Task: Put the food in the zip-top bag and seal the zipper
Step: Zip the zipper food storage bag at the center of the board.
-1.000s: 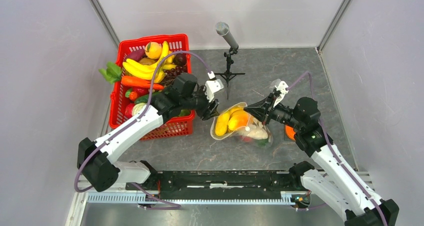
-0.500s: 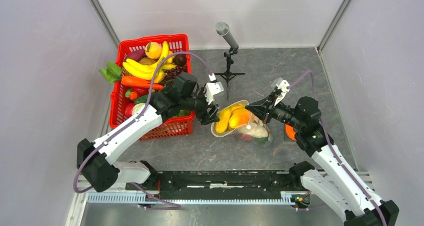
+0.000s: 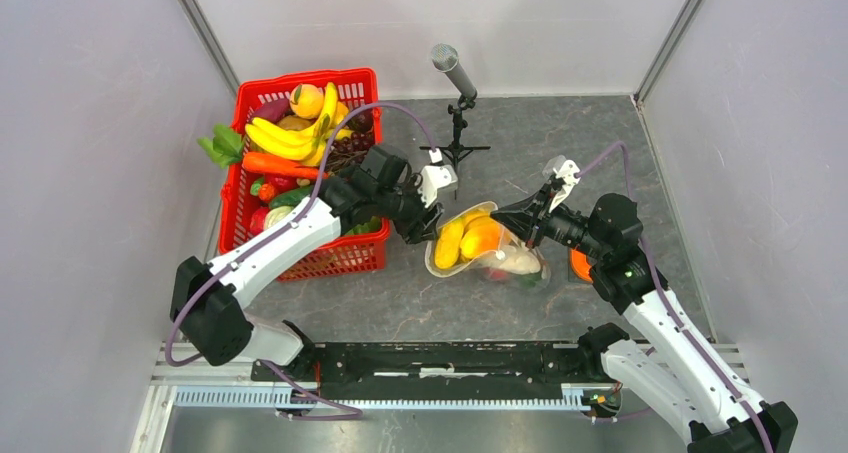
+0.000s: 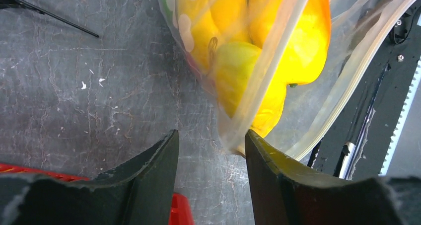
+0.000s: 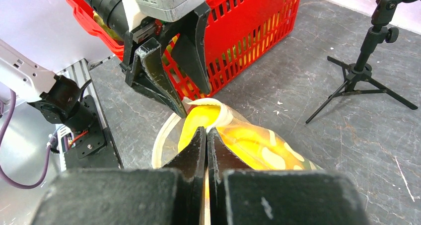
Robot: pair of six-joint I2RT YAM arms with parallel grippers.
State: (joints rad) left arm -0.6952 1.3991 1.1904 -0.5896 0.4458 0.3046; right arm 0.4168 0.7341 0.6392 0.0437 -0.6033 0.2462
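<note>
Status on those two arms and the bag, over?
Right gripper shut on zip-top bag at its mouth. Left gripper open, bag corner between its fingers. Food inside, zipper unsealed. Red basket beside left arm, not blocking.

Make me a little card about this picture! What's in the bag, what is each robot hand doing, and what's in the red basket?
bag: zip-top bag, mouth open, not sealed
inside bag: yellow and orange food
left hand: open, at the bag's mouth edge
right hand: shut, pinching the bag's rim
red basket: full of toy fruit and vegetables
also there: microphone stand
</note>
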